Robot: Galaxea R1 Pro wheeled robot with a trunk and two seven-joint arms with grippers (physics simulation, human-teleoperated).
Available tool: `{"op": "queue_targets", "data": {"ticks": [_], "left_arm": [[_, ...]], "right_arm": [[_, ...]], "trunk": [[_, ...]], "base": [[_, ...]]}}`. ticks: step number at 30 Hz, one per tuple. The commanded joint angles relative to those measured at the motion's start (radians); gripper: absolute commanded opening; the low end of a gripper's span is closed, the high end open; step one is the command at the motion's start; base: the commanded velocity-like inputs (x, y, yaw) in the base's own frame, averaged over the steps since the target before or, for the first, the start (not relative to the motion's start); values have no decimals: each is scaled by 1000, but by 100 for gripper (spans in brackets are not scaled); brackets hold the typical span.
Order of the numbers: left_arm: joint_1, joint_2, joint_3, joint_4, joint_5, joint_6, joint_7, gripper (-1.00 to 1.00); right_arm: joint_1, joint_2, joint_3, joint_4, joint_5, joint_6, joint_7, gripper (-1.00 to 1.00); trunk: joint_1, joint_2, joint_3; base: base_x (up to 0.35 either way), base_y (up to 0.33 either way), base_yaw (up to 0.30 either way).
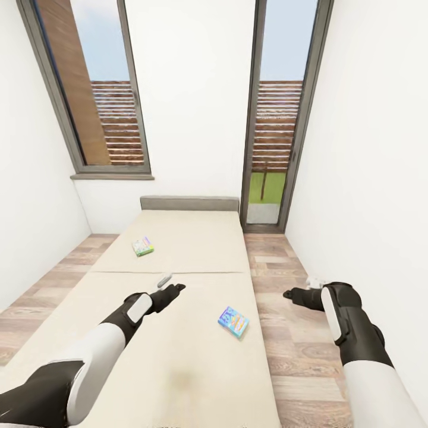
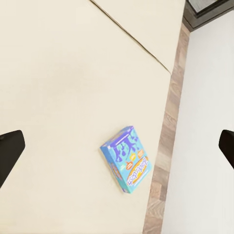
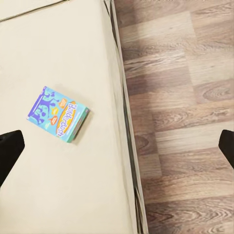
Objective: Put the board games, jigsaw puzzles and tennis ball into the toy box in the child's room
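Here the robot faces a long cream bed in a narrow white-walled room with a wood-plank floor, a window at the far left and a tall glass door at the far right. Two board games lie flat on the mattress, well apart. The small blue board game rests near the bed's right edge, closer to the robot; the left wrist view shows its blue printed face near the mattress edge, and the right wrist view shows it on the cream surface with the floor beyond the bed's side. The green-edged board game lies farther up the bed, toward the grey headboard. The left pincer hangs over the middle of the bed, between the two boxes and touching neither. The right pincer hangs over the floor beside the bed. In each wrist view the dark fingertips sit at opposite borders, so both pincers are spread wide and carry nothing.
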Motion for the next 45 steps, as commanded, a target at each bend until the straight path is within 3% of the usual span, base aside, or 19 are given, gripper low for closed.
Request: {"op": "queue_targets", "data": {"ticks": [1, 11, 18, 35, 45], "left_arm": [[-1, -1, 8, -1, 0, 6, -2, 100], [-87, -19, 7, -1, 4, 68, 10, 100], [-87, -22, 11, 12, 9, 88, 17, 100], [-75, -28, 11, 23, 17, 52, 17, 100], [-84, -30, 6, 22, 10, 132, 7, 100]], "right_arm": [[-1, 0, -1, -1, -2, 4, 2, 100], [-16, 5, -5, -3, -1, 4, 2, 100], [-44, 9, -7, -3, -6, 4, 2, 100], [-68, 25, 3, -3, -20, 4, 1, 100], [-63, 28, 3, -16, -23, 4, 0, 100]], "trunk": [[0, -1, -3], [0, -1, -19], [0, -1, -31], [0, -1, -58], [0, -1, -75]], "base": [[0, 0, 0], [0, 0, 0], [0, 0, 0], [0, 0, 0], [0, 0, 0]]}}
